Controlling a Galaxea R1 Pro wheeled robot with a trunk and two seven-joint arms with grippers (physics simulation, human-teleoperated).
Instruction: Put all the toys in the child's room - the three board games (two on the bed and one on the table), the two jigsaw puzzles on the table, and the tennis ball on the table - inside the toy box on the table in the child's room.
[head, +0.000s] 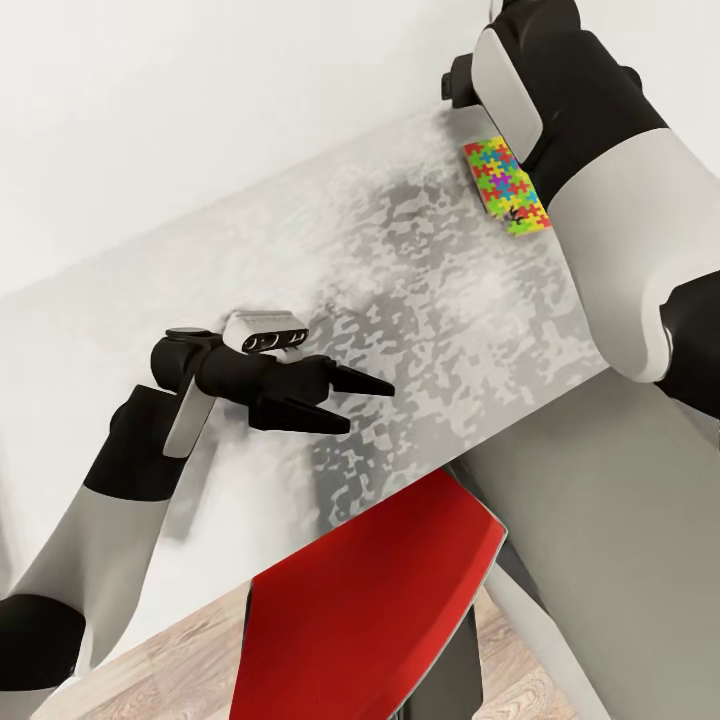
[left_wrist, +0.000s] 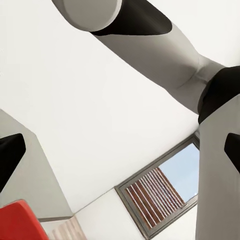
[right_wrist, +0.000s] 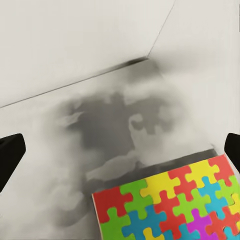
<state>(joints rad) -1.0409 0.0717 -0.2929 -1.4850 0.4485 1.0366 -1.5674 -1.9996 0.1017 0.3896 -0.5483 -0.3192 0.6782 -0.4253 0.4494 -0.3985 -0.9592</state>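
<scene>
The jigsaw puzzle (head: 507, 186) lies flat at the counter's (head: 420, 300) upper right, under the open right claw (right_wrist: 120, 150); the open left claw (head: 358, 402) is far.

The right arm hides one edge of the jigsaw puzzle (head: 506, 186) (the right gripper itself is hidden too).

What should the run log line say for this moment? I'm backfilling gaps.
left gripper: open, empty, over table | right gripper: open, above jigsaw puzzle | red chair at table
</scene>
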